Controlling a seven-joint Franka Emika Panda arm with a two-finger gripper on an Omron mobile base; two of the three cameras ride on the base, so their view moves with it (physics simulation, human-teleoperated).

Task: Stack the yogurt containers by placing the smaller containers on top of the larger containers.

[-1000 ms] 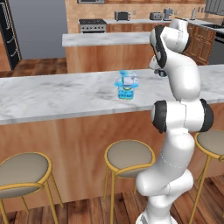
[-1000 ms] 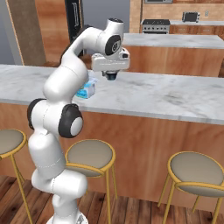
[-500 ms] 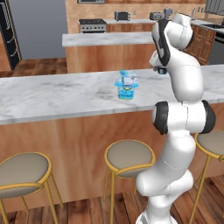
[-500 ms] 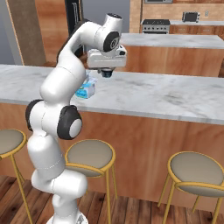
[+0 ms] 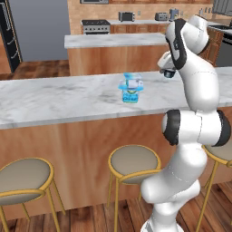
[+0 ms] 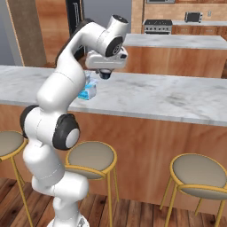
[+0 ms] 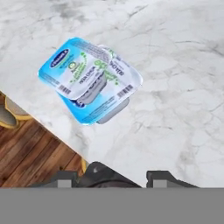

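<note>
Hand view — small cup [image 7: 114,83] sits atop larger cup [image 7: 70,74] on marble counter [image 7: 175,109]; end effector [image 7: 111,177] spread, empty.

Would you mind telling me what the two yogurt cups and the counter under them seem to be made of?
Small cup and big cup: likely thin glossy plastic, with printed labels and flanged rims. Counter: looks like polished marble, white with grey veins.

The long white-grey marble counter top [image 5: 54,97] on a wooden base carries the bigger light-blue tapered yogurt cup [image 5: 130,96], which stands near the front edge with the small pale-blue-and-white cup [image 5: 132,84] on top.
</note>
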